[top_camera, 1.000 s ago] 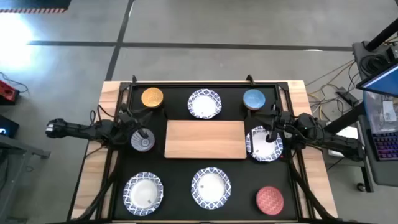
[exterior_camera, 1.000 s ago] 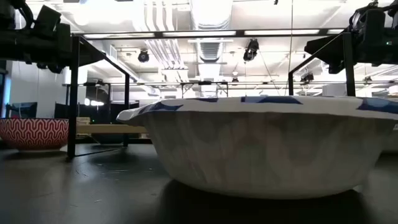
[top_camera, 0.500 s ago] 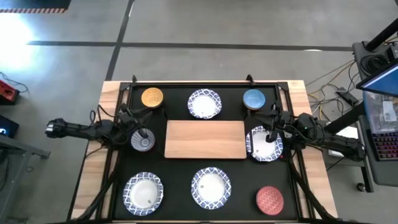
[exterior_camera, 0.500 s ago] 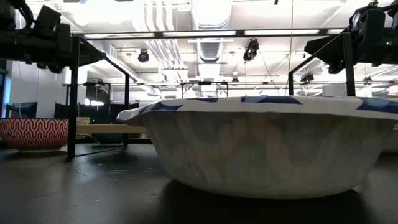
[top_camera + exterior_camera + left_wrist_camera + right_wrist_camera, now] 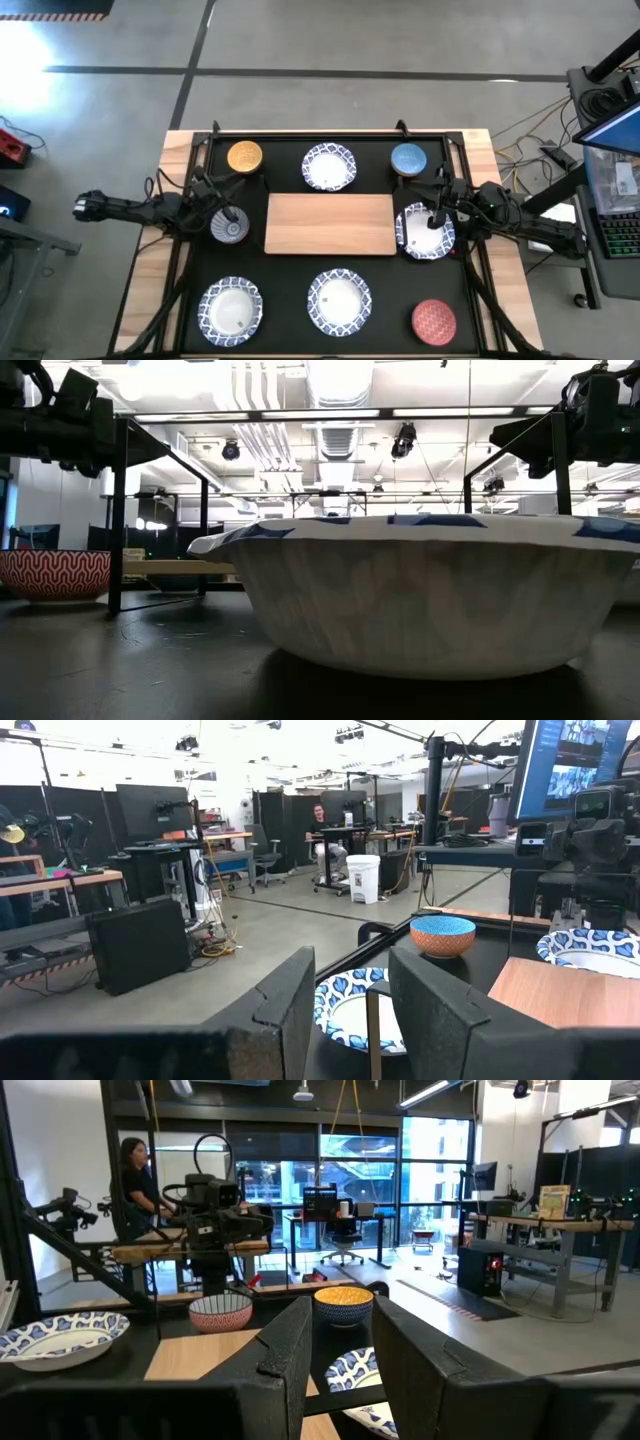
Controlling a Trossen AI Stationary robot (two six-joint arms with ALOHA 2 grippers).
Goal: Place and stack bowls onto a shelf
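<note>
The wooden shelf (image 5: 330,223) lies mid-table. Around it the bowls stand upright on the black tabletop: orange (image 5: 245,156), blue (image 5: 408,159) and a wide patterned one (image 5: 329,167) at the far side, then two wide ones (image 5: 230,307) (image 5: 339,300) and the speckled red one (image 5: 434,320) at the near side. My left gripper (image 5: 228,215) hangs open above the small patterned bowl (image 5: 233,230), left of the shelf. My right gripper (image 5: 435,215) hangs open above another wide bowl (image 5: 425,235), right of the shelf. Both wrist views show a bare gap between the fingers (image 5: 285,1010) (image 5: 285,1360).
A black metal frame (image 5: 200,150) edges the tabletop, with upright posts (image 5: 116,510) at its corners. Beyond the table's right edge stand a laptop (image 5: 615,215) and cables. People sit at desks far off in the room (image 5: 320,820).
</note>
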